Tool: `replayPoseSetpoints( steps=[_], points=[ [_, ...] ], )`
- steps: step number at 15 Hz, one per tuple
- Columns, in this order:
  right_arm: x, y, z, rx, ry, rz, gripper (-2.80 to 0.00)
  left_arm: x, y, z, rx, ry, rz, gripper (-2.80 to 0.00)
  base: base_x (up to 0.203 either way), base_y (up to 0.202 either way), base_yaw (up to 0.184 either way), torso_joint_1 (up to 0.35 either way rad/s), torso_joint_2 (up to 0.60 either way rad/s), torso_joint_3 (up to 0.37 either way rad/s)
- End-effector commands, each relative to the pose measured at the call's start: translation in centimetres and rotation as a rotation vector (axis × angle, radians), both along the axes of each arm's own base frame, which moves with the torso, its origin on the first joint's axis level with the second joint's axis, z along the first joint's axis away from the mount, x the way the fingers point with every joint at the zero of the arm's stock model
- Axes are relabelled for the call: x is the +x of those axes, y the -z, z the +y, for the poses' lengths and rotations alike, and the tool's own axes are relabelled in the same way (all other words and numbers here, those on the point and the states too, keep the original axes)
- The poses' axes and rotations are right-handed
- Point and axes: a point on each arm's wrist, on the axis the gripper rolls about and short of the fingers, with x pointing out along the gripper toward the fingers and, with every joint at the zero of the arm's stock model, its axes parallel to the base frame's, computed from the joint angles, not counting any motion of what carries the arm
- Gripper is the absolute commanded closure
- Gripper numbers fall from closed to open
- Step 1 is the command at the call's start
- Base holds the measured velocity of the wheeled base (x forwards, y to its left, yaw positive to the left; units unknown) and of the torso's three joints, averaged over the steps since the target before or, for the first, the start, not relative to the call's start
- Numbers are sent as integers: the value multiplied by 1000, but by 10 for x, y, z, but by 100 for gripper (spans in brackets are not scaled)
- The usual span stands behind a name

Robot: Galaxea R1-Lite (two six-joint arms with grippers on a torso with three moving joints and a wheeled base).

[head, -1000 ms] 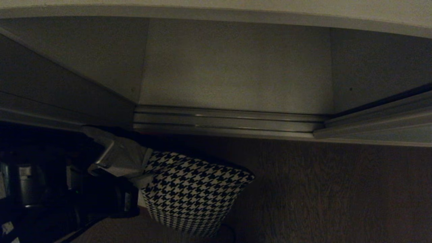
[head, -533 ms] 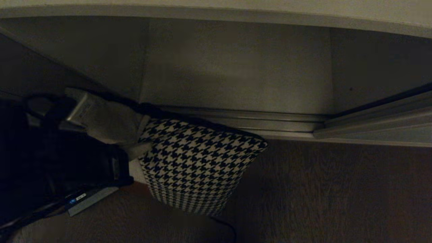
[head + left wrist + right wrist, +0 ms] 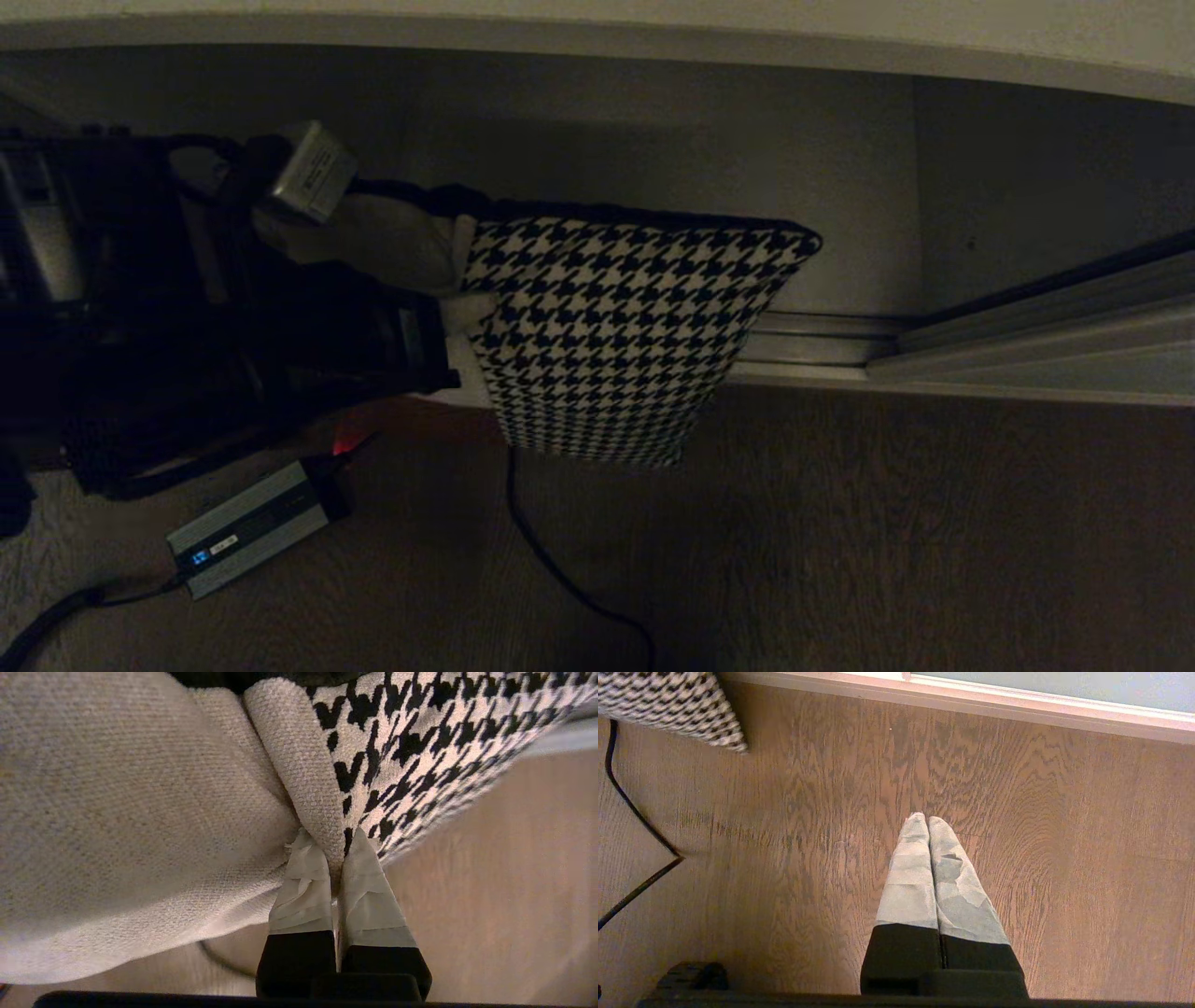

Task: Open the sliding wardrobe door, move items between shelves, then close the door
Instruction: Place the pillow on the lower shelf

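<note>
The black-and-white houndstooth cushion (image 3: 625,336) hangs in the air over the floor rails, in front of the open wardrobe. My left gripper (image 3: 457,322) is shut on its cream end. In the left wrist view the taped fingers (image 3: 303,891) pinch a fold where the cream strip (image 3: 140,812) meets the pattern (image 3: 420,728). The sliding wardrobe door (image 3: 1055,327) stands pushed aside at the right. Behind the cushion lies a pale shelf board (image 3: 840,187) inside the wardrobe. My right gripper (image 3: 928,820) is shut on nothing above the wood floor, out of the head view.
A silver-grey power brick (image 3: 247,527) with a blue light lies on the dark wood floor (image 3: 887,532) at the lower left, with a black cable (image 3: 560,569) running past it. Silver rails (image 3: 812,341) cross the wardrobe's threshold. A lighter shelf edge (image 3: 653,37) runs along the top.
My left gripper has carried the cushion up and away from the floor, toward the wardrobe opening and a little right. The arm no longer covers the power brick.
</note>
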Motion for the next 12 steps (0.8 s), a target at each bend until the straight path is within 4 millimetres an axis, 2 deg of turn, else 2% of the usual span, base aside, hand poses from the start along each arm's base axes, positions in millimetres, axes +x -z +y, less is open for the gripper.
replayPoseSetpoints(
  steps=[1,7,9,12],
  points=[
    [0,1,0,-1,0,3,0,16,-4,-11,-5,-9,-9,0,0,0,0,0,0,0],
    [0,1,0,-1,0,3,0,61,-27,-33,-108,-146,-189,0,0,0,0,0,0,0],
    [0,1,0,-1,0,3,0,73,-28,-39,-127,-168,-228,0,0,0,0,0,0,0],
    [0,1,0,-1,0,3,0,82,-18,-50,-116,-172,-261,0,0,0,0,0,0,0]
  ],
)
